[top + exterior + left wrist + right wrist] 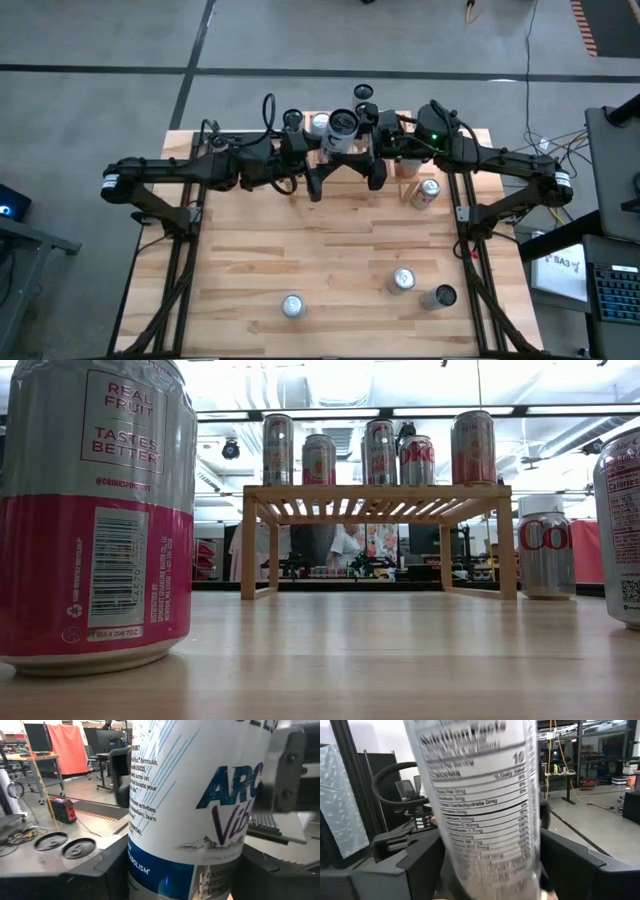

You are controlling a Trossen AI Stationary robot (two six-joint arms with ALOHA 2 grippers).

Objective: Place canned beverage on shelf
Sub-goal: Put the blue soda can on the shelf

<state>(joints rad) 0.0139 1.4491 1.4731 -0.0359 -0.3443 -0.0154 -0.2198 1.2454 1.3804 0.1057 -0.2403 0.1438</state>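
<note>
Five cans are already lining the slatted light-wood shelf [378, 492] at the table's far edge. Both grippers are meeting there on a tall white can [343, 125] — left gripper [318, 150] clamping it, right gripper [372, 148] straddling it, grip unclear — four cans still loose.

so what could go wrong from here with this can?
1. The white can sits between the left gripper and right gripper at once; a mistimed release could tip or drop it.
2. The shelf already carries a row of cans, so setting it down may knock a neighbour.
</note>
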